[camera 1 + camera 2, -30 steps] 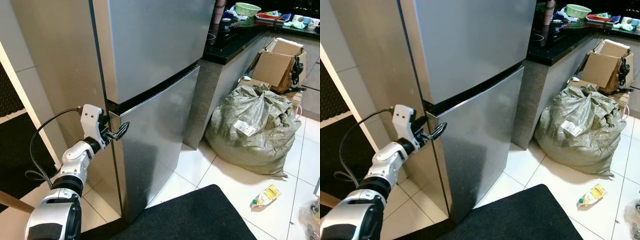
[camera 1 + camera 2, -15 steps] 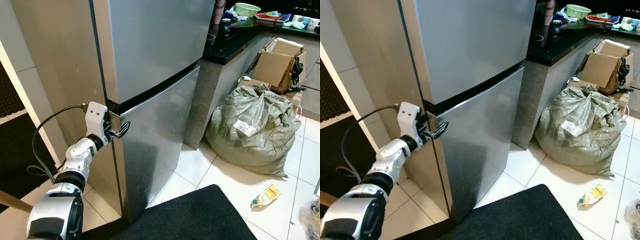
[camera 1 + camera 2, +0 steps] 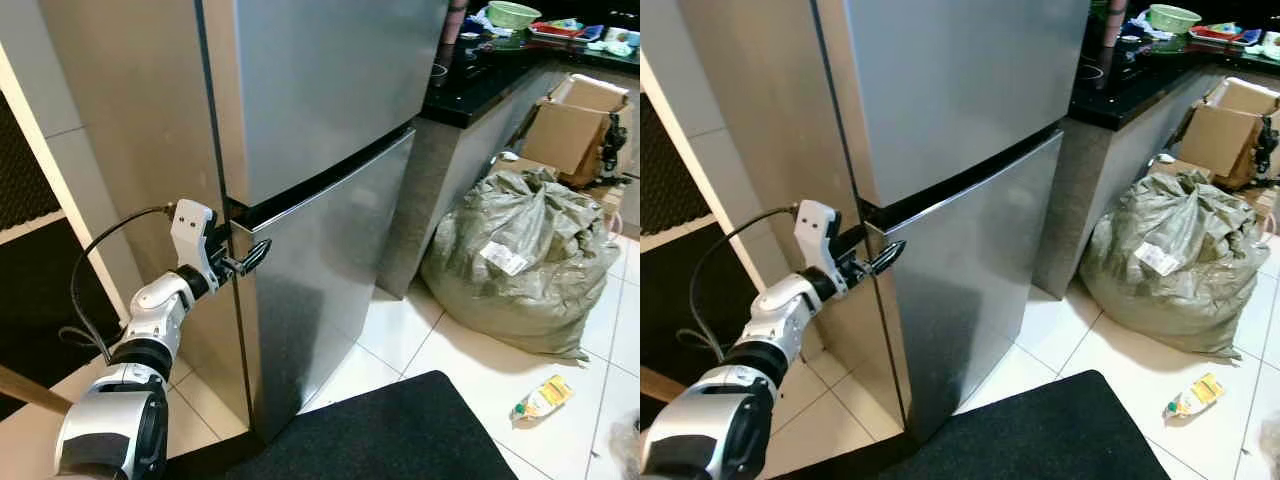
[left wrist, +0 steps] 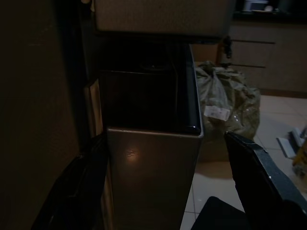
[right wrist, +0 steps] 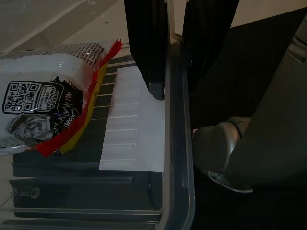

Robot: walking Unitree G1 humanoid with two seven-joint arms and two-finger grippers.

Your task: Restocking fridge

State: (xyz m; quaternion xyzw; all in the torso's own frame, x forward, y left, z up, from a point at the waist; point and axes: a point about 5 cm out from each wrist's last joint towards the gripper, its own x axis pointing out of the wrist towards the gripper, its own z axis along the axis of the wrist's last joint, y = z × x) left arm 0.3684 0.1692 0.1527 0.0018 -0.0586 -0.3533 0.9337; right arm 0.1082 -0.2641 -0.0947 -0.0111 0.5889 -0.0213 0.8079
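At the fridge's [image 3: 330, 120] left edge, the left end effector [image 3: 252, 257] straddles the lower door's [image 3: 320, 290] top corner, fingers spread, likely to pull; the right end effector [image 5: 168, 48] clamps a clear bin's rim [image 5: 178, 143], carrying a snack packet [image 5: 48, 91]

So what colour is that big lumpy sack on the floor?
The big lumpy sack is dull grey-green, clearest in the left eye view.

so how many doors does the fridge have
2: the upper door and the lower door beneath it, both shut. The left gripper is at the lower door's top corner, on its edge.
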